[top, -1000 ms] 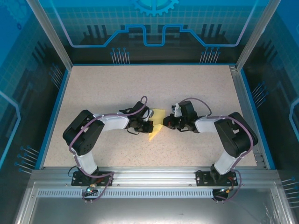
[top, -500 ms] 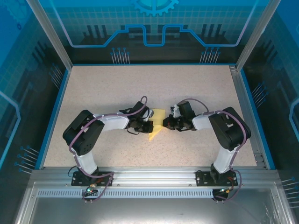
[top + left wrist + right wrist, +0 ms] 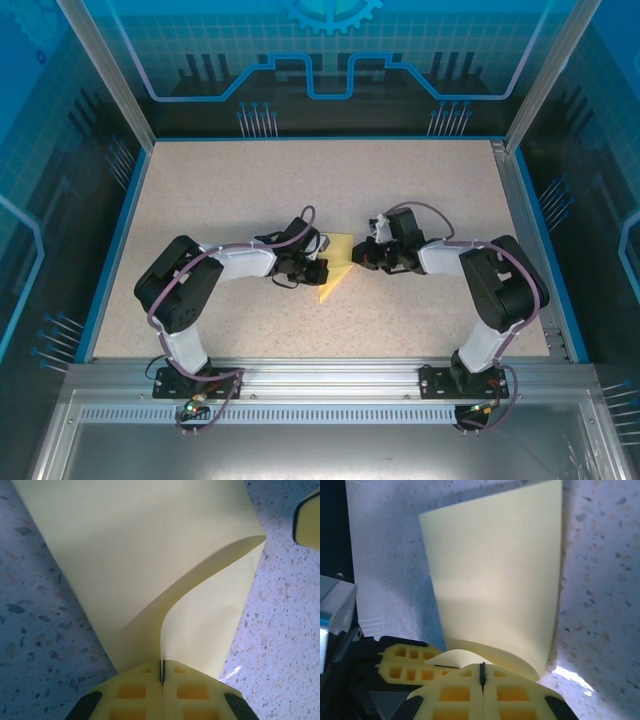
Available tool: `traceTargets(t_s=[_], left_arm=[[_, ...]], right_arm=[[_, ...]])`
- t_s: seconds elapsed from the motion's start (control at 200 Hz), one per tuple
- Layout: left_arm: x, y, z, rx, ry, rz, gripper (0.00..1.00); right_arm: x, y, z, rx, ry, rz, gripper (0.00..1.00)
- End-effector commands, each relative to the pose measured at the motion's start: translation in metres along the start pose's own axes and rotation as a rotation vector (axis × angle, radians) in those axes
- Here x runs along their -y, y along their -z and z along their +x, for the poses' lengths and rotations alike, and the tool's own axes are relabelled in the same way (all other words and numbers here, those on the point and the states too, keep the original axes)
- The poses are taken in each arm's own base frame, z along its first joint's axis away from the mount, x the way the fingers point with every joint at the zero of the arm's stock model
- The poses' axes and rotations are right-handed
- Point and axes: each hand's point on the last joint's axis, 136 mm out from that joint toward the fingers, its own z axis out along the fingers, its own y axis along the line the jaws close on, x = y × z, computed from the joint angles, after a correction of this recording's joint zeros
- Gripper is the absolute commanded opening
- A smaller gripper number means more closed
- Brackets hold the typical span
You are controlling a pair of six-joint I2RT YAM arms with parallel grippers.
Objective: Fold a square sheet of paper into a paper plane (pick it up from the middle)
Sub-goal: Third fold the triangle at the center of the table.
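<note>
The square sheet of paper (image 3: pixel 336 268) is plain yellow. It lies partly folded at mid-table, tapering to a point toward the near side. My left gripper (image 3: pixel 322 264) comes at it from the left and my right gripper (image 3: pixel 359 257) from the right. In the left wrist view a raised layer of the paper (image 3: pixel 150 555) curls up and runs into the shut seam of the left gripper (image 3: pixel 161 669). In the right wrist view the paper (image 3: pixel 495 580) bends up to the closed right gripper (image 3: pixel 481 672). The left gripper's yellow fingers (image 3: pixel 405 665) sit just beside it.
The speckled table (image 3: pixel 300 190) has a blue raised border (image 3: pixel 115 250) on the left and a metal rail (image 3: pixel 530 240) on the right. Both arm bases stand on the aluminium rail (image 3: pixel 330 380) at the near edge. The right arm's elbow (image 3: pixel 505 285) bulks to the right.
My right gripper has drawn slightly back and toward the far side, and its elbow has shifted. The left arm and the paper look unchanged.
</note>
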Motion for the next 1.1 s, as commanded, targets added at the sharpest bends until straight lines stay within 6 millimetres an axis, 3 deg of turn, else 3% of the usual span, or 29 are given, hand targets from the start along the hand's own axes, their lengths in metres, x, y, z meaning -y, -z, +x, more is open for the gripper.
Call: traceTargets(t_s=[0.0, 0.155, 0.335, 0.445, 0.67, 0.815, 1.09], left_arm=[[-0.016, -0.009, 0.025, -0.088, 0.018, -0.058, 0.0], [-0.017, -0.008, 0.026, -0.089, 0.019, -0.058, 0.0], [-0.017, -0.008, 0.027, -0.089, 0.016, -0.059, 0.0], [-0.017, -0.008, 0.027, -0.093, 0.01, -0.06, 0.0], [-0.017, -0.007, 0.027, -0.096, 0.004, -0.066, 0.0], [-0.016, -0.006, 0.025, -0.093, 0.005, -0.065, 0.0], [-0.015, -0.005, 0.024, -0.091, 0.005, -0.061, 0.0]], right_arm=[[-0.004, -0.002, 0.003, -0.042, 0.009, -0.037, 0.03], [0.002, -0.013, 0.008, -0.075, -0.001, -0.028, 0.02], [0.036, -0.023, 0.014, -0.084, -0.057, 0.085, 0.02], [0.043, -0.024, 0.016, -0.086, -0.071, 0.096, 0.01], [0.002, -0.002, 0.001, -0.038, 0.012, 0.021, 0.04], [-0.03, -0.001, 0.008, -0.069, 0.086, -0.055, 0.04], [-0.035, -0.023, 0.024, -0.131, 0.095, -0.061, 0.04]])
